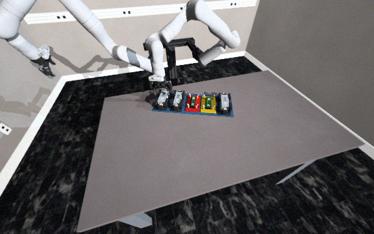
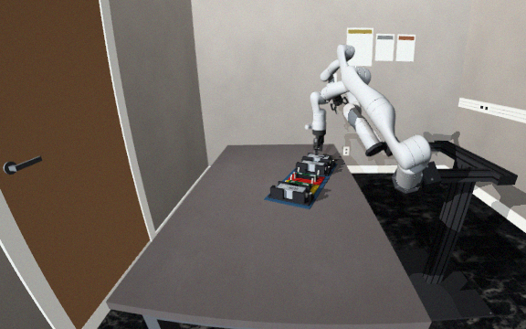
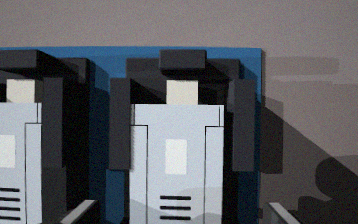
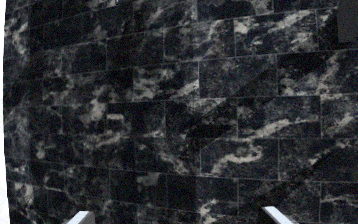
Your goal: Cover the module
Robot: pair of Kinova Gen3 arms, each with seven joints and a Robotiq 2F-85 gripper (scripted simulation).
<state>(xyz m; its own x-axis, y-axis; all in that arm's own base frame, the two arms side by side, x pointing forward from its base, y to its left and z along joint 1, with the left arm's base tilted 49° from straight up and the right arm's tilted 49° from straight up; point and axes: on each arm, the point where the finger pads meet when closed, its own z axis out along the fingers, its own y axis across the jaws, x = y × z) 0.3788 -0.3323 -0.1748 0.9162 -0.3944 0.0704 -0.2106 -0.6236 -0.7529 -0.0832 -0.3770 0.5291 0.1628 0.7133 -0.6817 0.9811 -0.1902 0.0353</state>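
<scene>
Three pale grey covers sit in black holders on a blue board: an end cover [image 1: 163,100] [image 3: 176,117], its neighbour [image 1: 177,100] [image 3: 12,112], and a third cover [image 1: 224,103] [image 2: 291,188] at the other end, beside the yellow plate. The yellow plate [image 1: 208,110] carries a green module [image 1: 208,102] between white posts; no cover is on it. My left gripper [image 1: 162,92] [image 3: 180,216] is open above the end cover, its fingers on either side of that cover in the left wrist view. My right gripper [image 1: 47,72] [image 4: 179,216] is open and empty, away from the table.
A red plate [image 1: 192,110] with a similar green module [image 1: 193,101] and white posts lies between the yellow plate and the neighbour cover. The blue board [image 1: 168,111] [image 3: 120,53] lies near the table's arm-side edge. Dark holder walls stand closely beside the covers.
</scene>
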